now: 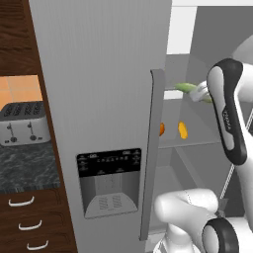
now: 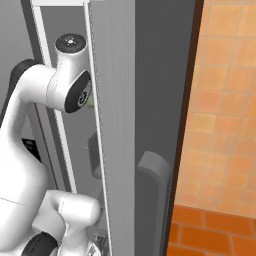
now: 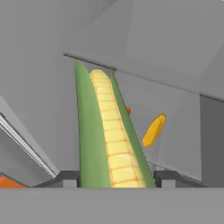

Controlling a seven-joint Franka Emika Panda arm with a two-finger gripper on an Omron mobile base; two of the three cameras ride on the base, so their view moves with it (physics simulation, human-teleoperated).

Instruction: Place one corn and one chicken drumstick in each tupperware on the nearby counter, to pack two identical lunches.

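My gripper (image 3: 113,179) is shut on the husked corn (image 3: 107,131), a pale yellow cob in green leaves that sticks out away from the hand. In the left base view the same corn (image 1: 187,87) hangs inside the open fridge, beside the gripper (image 1: 197,92) and above a shelf. A second, plain yellow-orange corn (image 1: 183,130) (image 3: 153,129) lies on that shelf. Near it a small orange bit (image 1: 161,129) (image 3: 127,110) peeks out; it may be a chicken drumstick, mostly hidden. The tupperware is out of view. The counter (image 1: 24,168) lies far left.
The grey fridge door (image 1: 104,99) with its dispenser (image 1: 108,183) and long handle (image 1: 154,148) stands between the arm and the counter. A silver toaster (image 1: 22,123) sits on the counter over drawers (image 1: 29,225). Another door (image 2: 112,125) is close on the right.
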